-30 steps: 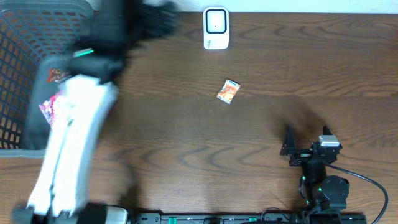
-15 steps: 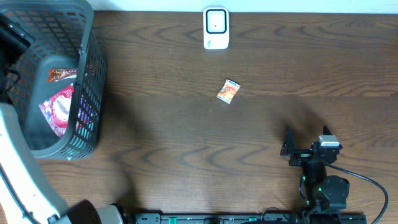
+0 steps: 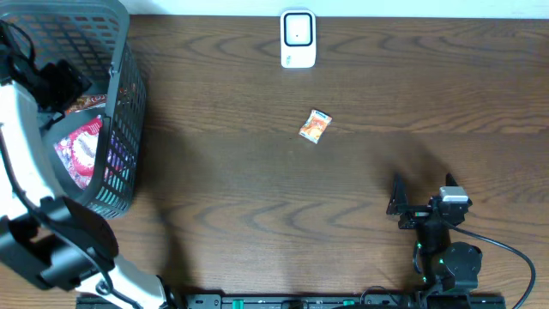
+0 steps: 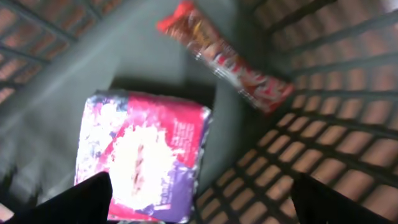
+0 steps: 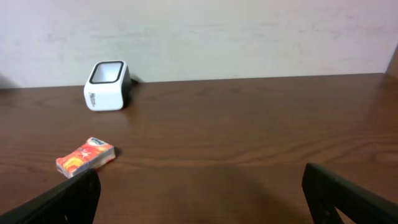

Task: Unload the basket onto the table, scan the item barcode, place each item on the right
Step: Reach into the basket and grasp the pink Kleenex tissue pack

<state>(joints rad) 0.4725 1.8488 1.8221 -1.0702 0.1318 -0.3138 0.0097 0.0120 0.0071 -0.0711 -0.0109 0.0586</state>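
I see the left claw (image 4: 202, 205) released inside the grey basket (image 3: 120, 129) at the left end of the bench (image 3: 257, 197). Its fingers stand wide apart with nothing between them. Below it a pink-and-purple packet (image 4: 143, 162) lies flat on the basket floor, and a red snack bar (image 4: 227, 59) lies beside it, near the mesh wall. The right claw (image 5: 202, 199) is also released and empty, low over the bench's near right corner. A small orange packet (image 3: 316, 126) lies mid-bench, well apart from the white scanner (image 3: 298, 39) at the far edge.
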